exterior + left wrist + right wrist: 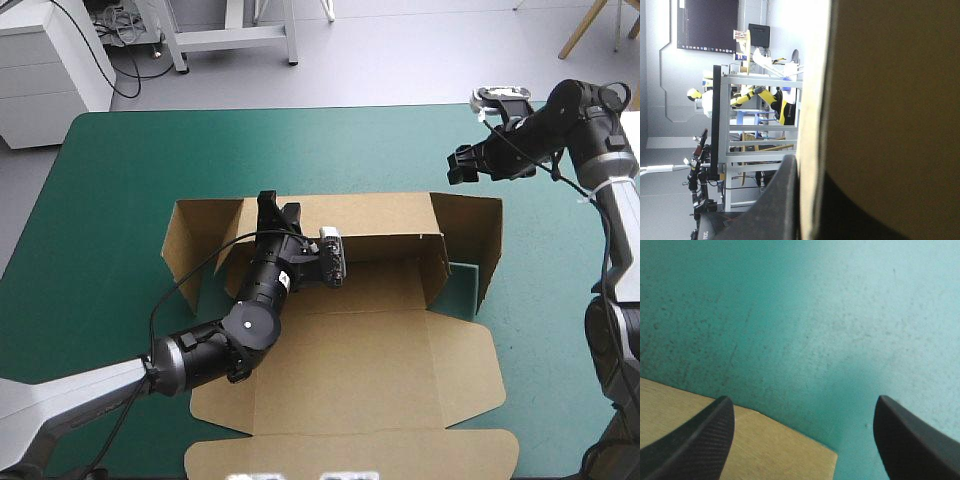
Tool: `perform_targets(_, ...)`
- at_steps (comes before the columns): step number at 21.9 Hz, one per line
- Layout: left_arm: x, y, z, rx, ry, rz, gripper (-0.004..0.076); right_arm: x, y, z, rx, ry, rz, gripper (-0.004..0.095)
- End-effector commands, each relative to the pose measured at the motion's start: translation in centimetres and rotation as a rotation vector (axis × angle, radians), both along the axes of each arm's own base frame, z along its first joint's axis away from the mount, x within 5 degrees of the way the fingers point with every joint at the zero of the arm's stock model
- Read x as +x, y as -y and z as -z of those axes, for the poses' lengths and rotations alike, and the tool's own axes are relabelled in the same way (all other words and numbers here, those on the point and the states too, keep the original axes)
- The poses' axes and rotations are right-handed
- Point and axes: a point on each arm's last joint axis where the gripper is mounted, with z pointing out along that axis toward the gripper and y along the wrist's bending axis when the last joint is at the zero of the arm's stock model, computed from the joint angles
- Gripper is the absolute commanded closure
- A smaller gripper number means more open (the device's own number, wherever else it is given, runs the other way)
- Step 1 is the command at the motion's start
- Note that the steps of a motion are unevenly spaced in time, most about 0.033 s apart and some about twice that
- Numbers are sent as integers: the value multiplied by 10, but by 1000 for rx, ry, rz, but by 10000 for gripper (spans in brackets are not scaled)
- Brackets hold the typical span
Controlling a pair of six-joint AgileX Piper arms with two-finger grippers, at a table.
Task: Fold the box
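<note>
Nearness: favouring the left gripper (pixel 272 205), pinching the raised rear wall (pixel 380 215) of the box (pixel 370 340), board clamped between black fingers (pixel 782 200). Lying mid-table on the teal-green cover (pixel 120 170), long axis running left to right, lid (pixel 350 400) flat toward the near edge. Holding the right gripper (pixel 460 165) spread open, empty, just beyond the far right corner; probably needing to swing inward for the end wall (pixel 490 250).

We see the right gripper (pixel 804 400), its two curved black fingers (pixel 695 445) standing wide apart above the teal-green fabric table cover (pixel 815 315). A corner of the box (pixel 765 450), a flat brown cardboard sheet, lies under one finger and reaches into the gap.
</note>
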Motion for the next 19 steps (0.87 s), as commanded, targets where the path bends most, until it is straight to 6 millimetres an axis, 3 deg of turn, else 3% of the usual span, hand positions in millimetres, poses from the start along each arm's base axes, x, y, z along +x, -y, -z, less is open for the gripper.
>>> perform_targets(1, 0, -5, -21, -46, 75, -28, 734, -20, 2, -21, -13, 58, 17, 193)
perform_targets(8, 0, -7, -22, -44, 85, -47, 734, -61, 3, -30, -25, 60, 5, 193)
perform_targets(12, 1, -8, -22, -42, 90, -55, 734, -88, 0, -10, -10, 56, -52, 193)
perform_targets(15, 1, -8, -22, -43, 89, -53, 734, -113, -3, 4, 3, 189, -77, 193)
perform_targets(19, 1, -8, -22, -43, 89, -52, 734, -149, -5, 6, -4, 337, -122, 193)
